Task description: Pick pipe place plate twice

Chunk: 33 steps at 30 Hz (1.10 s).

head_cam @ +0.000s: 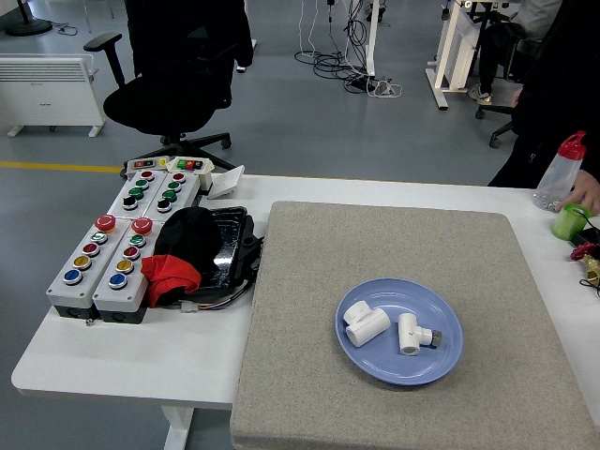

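A blue plate [399, 366] sits on the grey mat [394, 244], right of the middle. Two white pipe fittings lie in it: one at the left [364, 322] and one at the right [413, 335]. Neither of my hands is in view. A person stands at the far right edge with a hand [586, 193] on the green cup [569, 222].
Grey control boxes with coloured buttons [127, 242] stand at the left. A black tray with black and red cloth [192, 251] lies beside them. A clear bottle with a red cap [561, 172] stands at the far right. An office chair [169, 66] is behind the table.
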{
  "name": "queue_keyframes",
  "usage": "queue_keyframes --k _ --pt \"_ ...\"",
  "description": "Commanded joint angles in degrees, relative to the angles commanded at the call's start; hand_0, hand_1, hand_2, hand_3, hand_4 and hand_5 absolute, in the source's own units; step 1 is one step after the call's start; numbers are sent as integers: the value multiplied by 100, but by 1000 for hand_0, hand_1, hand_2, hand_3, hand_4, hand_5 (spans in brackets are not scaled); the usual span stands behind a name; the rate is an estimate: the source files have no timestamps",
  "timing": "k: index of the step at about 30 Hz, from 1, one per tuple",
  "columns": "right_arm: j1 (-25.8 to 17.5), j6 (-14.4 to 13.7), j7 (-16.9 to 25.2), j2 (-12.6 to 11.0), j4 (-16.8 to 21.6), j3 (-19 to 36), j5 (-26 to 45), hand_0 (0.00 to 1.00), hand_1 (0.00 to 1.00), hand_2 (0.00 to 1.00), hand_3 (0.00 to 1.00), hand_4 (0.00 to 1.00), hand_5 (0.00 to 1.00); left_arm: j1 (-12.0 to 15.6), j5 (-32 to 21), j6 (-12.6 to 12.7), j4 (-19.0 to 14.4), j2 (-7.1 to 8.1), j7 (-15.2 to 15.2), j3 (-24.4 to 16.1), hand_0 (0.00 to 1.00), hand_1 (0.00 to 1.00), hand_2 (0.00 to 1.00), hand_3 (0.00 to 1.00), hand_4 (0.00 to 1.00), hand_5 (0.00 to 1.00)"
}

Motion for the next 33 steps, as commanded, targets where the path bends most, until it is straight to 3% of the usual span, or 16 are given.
queue_keyframes --k 33 --pt "-69 -154 -38 292 -86 -1 -106 884 838 909 854 610 738 69 -23 -22 -16 -6 16 21 664 636 657 604 458 998"
